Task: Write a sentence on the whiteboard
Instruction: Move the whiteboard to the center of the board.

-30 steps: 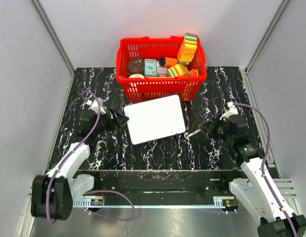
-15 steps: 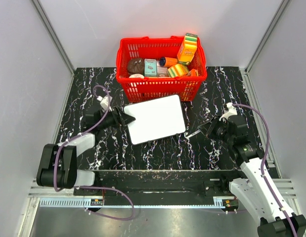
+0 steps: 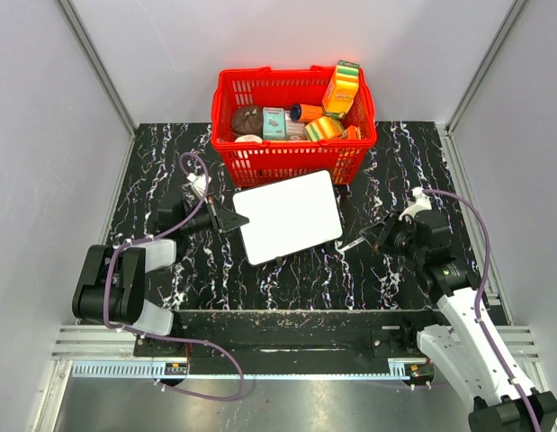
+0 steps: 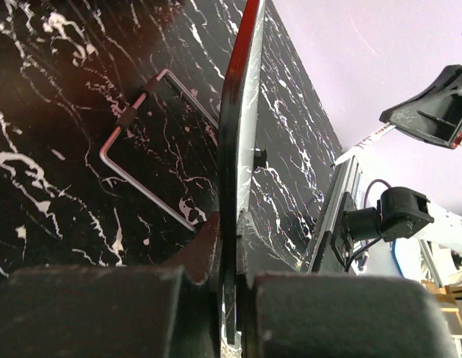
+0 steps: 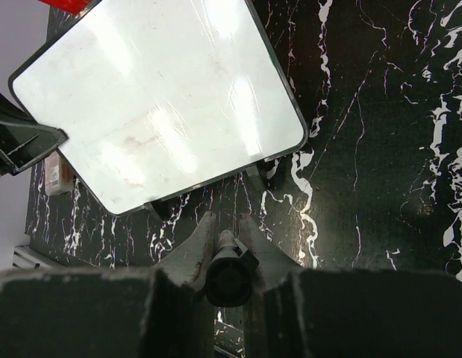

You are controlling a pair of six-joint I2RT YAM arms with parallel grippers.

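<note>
**A:** Where does the whiteboard point(image 3: 289, 216) sit?

**B:** Propped at a slant on the black marbled table point(image 3: 305, 279), just in front of the red basket point(image 3: 291, 153), turned a little askew. The left wrist view shows a bent wire stand point(image 4: 141, 149) folded out behind it.

**A:** Why is the left gripper point(image 3: 231, 219) at its edge?

**B:** Its fingers are pinched on the board's left rim, with the thin edge running straight between them. I take that as shifting the board into place.

**A:** And the right gripper point(image 5: 223, 224)?

**B:** It is closed around a white marker with a dark end point(image 5: 228, 268), tip pointing toward the board's near right corner. It hangs just off the board and isn't touching it. It looks set to start writing.

**A:** Any of the sentence there?

**B:** None. The white face is blank apart from glare and a faint smudge.

**A:** Can you read any labels?

**B:** The basket holds coloured boxes, but their print is too small to read. There is no legible brand on the marker or board either.
</note>
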